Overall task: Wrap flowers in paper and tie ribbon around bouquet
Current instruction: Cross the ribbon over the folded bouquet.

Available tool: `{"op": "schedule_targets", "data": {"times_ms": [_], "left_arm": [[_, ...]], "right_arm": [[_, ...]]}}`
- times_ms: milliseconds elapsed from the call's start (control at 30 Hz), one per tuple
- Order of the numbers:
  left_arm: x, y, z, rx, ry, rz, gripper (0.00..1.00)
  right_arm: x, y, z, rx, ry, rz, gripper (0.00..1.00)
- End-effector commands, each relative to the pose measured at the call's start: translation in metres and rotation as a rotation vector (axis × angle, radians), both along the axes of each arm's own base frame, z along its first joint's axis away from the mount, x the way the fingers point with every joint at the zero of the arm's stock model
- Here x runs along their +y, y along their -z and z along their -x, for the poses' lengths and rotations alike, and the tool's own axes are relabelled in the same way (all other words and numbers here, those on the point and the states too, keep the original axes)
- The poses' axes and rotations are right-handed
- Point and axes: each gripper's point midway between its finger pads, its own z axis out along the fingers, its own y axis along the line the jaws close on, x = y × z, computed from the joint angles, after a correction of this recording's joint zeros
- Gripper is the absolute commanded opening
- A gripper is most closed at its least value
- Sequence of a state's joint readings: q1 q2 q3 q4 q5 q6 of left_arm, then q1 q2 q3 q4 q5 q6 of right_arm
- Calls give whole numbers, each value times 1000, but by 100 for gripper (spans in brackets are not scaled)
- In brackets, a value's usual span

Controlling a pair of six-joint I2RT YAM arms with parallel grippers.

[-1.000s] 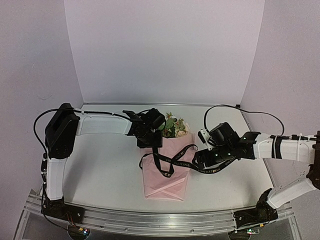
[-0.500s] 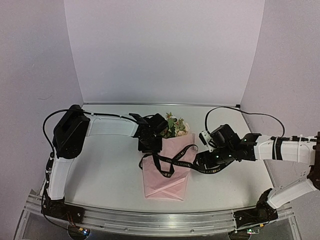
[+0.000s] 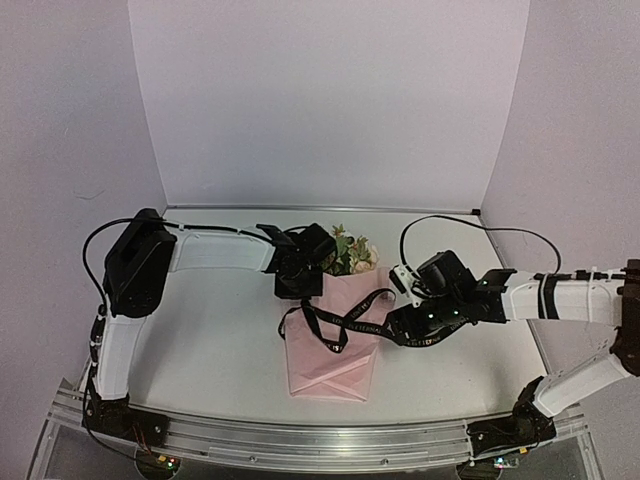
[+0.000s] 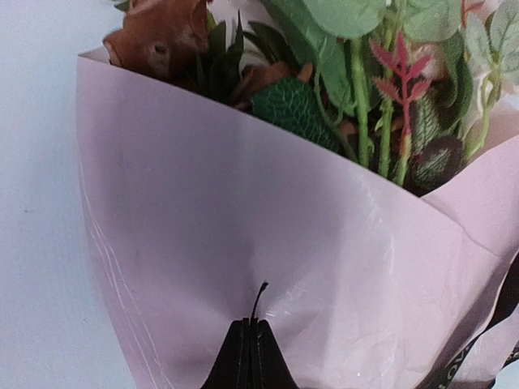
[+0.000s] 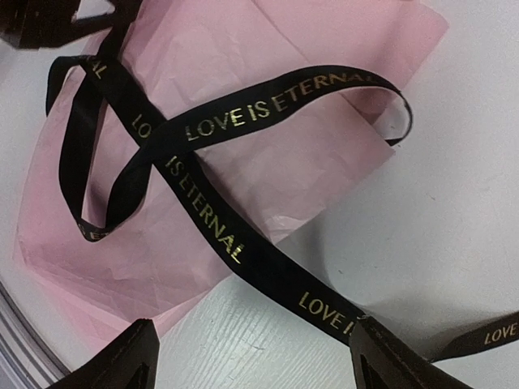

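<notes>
Bouquet (image 3: pixel 332 345) lies at middle of table (image 3: pixel 200 330), rose heads toward far edge. We judge paper (image 4: pixel 243 219) soft and crease-prone. Ribbon (image 5: pixel 243 121) is light and floppy, draped loose over wrap, not yet cinched. Left gripper (image 4: pixel 250 356) pressed together on ribbon end over paper below flowers (image 4: pixel 296 105). Right gripper (image 5: pixel 255 344) spread wide astride ribbon tail; we'd grab there.

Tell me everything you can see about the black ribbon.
The ribbon is narrow, thin and black, printed with pale gold LOVE IS ETERNAL. Untied and slack, it loops and crosses itself over the pink paper, then trails onto the white table, passing between the open fingers of the right gripper. Its other end runs to the left gripper, which holds it.
</notes>
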State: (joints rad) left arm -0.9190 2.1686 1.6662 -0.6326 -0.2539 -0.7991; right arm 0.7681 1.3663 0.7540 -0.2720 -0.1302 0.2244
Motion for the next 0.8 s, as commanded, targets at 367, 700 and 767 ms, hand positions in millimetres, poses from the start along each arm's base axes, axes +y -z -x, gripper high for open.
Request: {"op": "schedule_targets", "data": {"times_ms": [367, 700, 767], "left_arm": [[43, -88, -31, -208, -83, 86, 0], [79, -98, -29, -249, -150, 89, 0], [85, -101, -30, -257, -164, 93, 0]], "right_arm": [[44, 25, -40, -55, -153, 51, 73], [28, 36, -29, -6, -80, 54, 55], [27, 38, -26, 5, -73, 49, 52]]}}
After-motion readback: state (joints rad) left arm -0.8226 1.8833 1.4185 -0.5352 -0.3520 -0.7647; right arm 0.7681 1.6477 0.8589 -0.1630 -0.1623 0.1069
